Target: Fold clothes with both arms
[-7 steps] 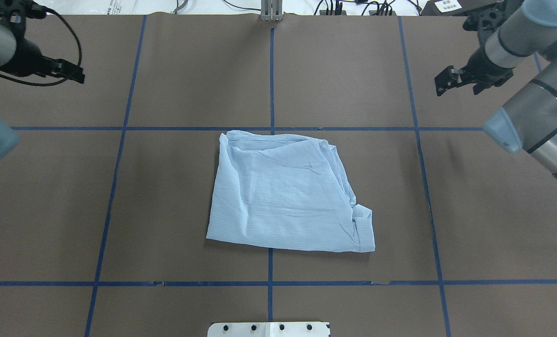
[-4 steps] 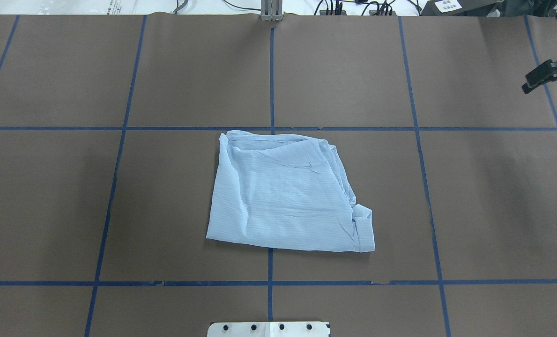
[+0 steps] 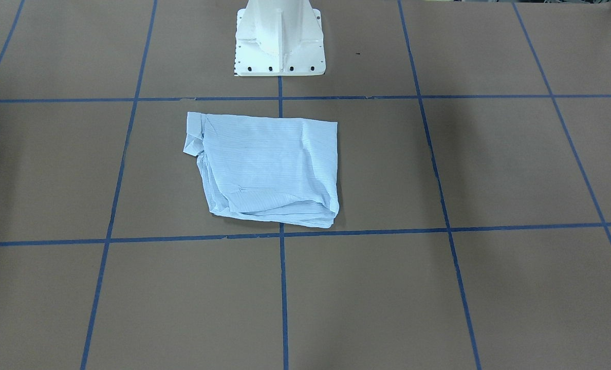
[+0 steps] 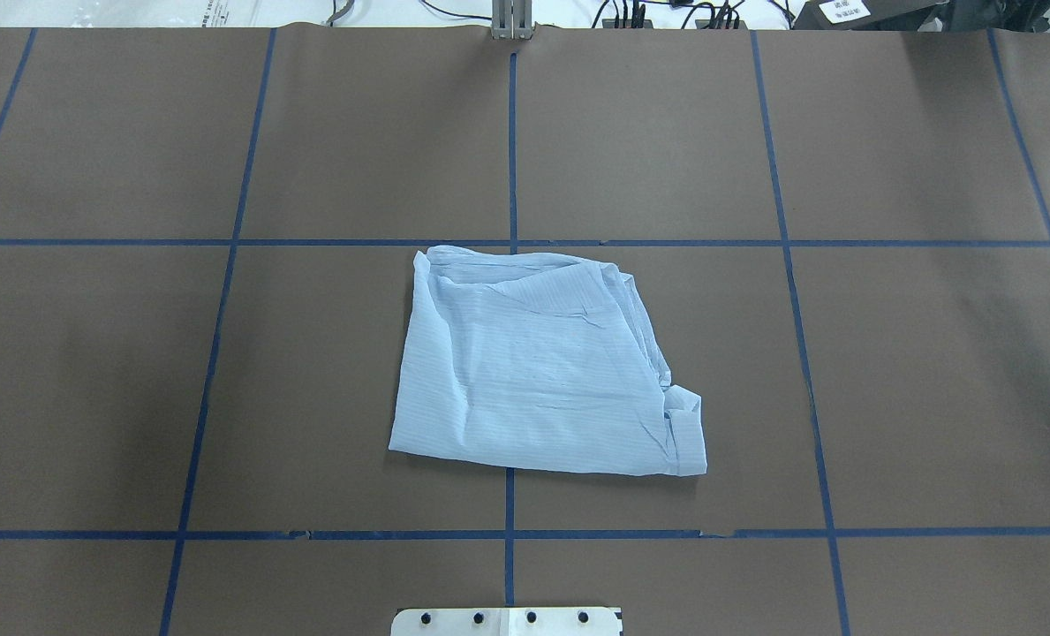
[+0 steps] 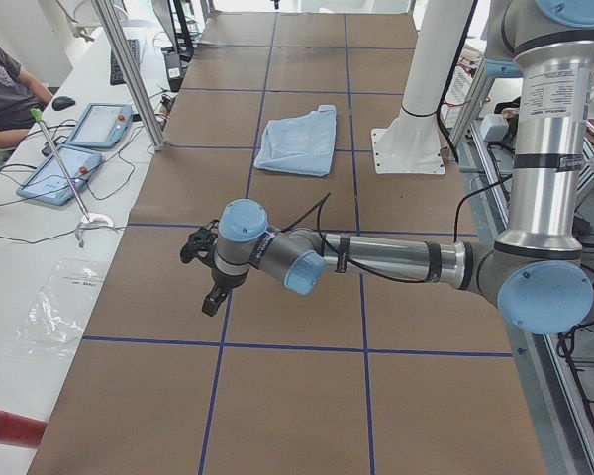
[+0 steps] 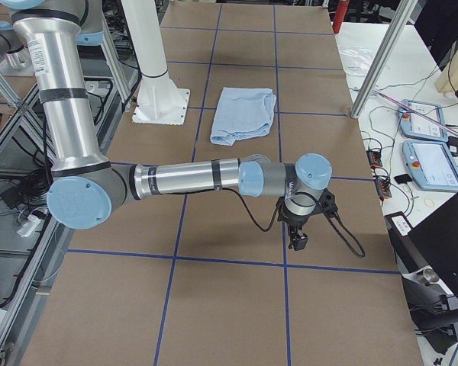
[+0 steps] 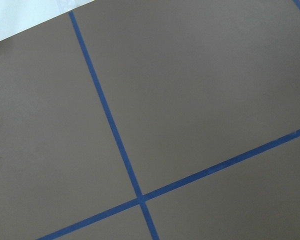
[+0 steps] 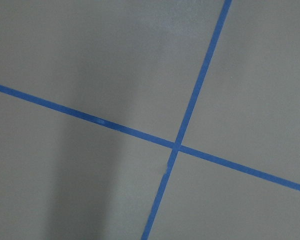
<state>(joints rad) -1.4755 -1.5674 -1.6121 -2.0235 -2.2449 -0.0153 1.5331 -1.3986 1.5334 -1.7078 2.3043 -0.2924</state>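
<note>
From the front, the shirt (image 3: 266, 172) lies folded into a rough rectangle flat on the table (image 3: 490, 164), just before the white base (image 3: 279, 41) and across the centre tape (image 3: 281, 288). A small flap (image 3: 192, 140) sticks out at its upper left corner, and the layered edges bunch along its near side. Collar and buttons are folded out of sight, and the base's top is cut off by the frame. From overhead the shirt sits mid-table, its flap now at the lower right. Only a sliver of the base shows at the bottom edge, and cables at the far edge are cropped. From the left end, the left arm (image 5: 396, 259) stretches low over the near table, and the left gripper (image 5: 210, 300) points down above the table, well apart from the shirt. It is small and dark, and its fingers are spread wide. From the right end, the right arm (image 6: 191, 179) reaches out likewise. The right gripper (image 6: 298, 240) hangs above the table, well apart from the shirt, and I cannot tell how its fingers stand. The left wrist view shows only table and a tape crossing, with a white strip cut off at the top left; the fingers lie outside the frame. The right wrist view shows another crossing and a soft shadow, with the fingers likewise out of frame.
</note>
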